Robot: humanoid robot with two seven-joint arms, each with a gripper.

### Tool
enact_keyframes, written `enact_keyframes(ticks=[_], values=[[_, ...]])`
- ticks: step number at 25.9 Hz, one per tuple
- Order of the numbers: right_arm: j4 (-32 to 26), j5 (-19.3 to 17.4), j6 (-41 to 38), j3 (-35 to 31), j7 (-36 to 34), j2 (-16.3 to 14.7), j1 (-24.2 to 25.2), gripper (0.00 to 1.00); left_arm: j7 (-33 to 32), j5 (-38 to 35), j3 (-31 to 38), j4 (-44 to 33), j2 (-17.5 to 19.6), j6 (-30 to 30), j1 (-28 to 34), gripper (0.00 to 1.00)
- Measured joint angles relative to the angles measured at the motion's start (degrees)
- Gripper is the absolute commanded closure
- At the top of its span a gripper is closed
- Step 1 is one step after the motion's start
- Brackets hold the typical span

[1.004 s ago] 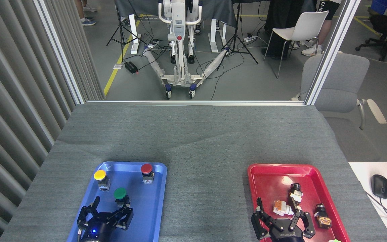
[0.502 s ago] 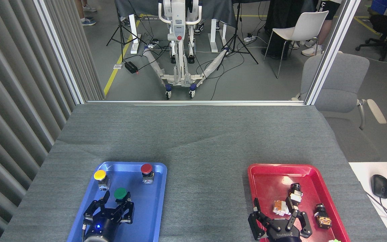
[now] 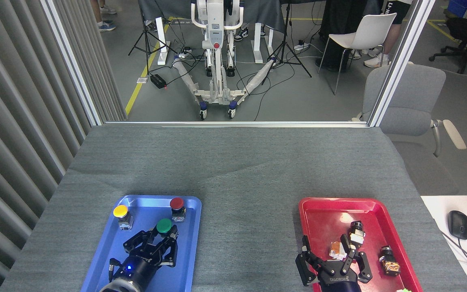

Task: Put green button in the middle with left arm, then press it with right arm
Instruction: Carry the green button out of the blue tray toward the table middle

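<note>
A blue tray (image 3: 95, 263) lies on the left of the table (image 3: 241, 170), on the grey cloth; in or just above it are three push buttons, one yellow button (image 3: 121, 211) at its far left, one red button (image 3: 176, 203) at its far right, and one green button (image 3: 163, 226) just nearer than the red one. The left end effector (image 3: 161, 240) is over this tray with its black fingers drawn in around the base of the green button; the green cap stands clear above the fingertips; whether the button's base rests on the tray floor or is off it cannot be told. The middle (image 3: 249, 235), the bare cloth between the two trays, lies to the right of the blue tray. Farther right a red tray (image 3: 318, 207) holds three small parts in clear view: one white-and-orange piece (image 3: 336, 250), one black-and-silver piece (image 3: 356, 229) and one dark piece with an amber end (image 3: 390, 260); a scrap of green and white shows at its near right corner, too cut off to name. The right end effector (image 3: 330, 259) sits at the near left of the red tray, its fingers spread apart and gripping nothing.
</note>
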Motion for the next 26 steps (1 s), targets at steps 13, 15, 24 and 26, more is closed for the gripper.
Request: enact_keyframes(ticks=[13, 15, 24, 26], values=[[1.02, 0.22, -0.01, 1.09, 0.01, 0.53, -1.32, 0.00, 5.13, -7.37, -14.63, 22.46, -12.21, -3.55, -14.85, 1.00], [1.03, 0.23, 0.00, 1.17, 0.02, 0.48, -1.33, 0.00, 6.05, -7.86, -14.78, 24.10, -13.10, -2.89, -15.24, 1.00], [1.21, 0.24, 0.09, 1.73, 0.04, 0.60, -1.34, 0.00, 7.98, -8.22, -16.76, 27.25, -13.87, -1.64, -15.76, 0.02], [1.22, 0.24, 0.09, 1.79, 0.05, 0.53, -1.34, 0.00, 9.38, -8.22, -17.27, 27.33, -13.79, -1.98, -15.77, 0.01]])
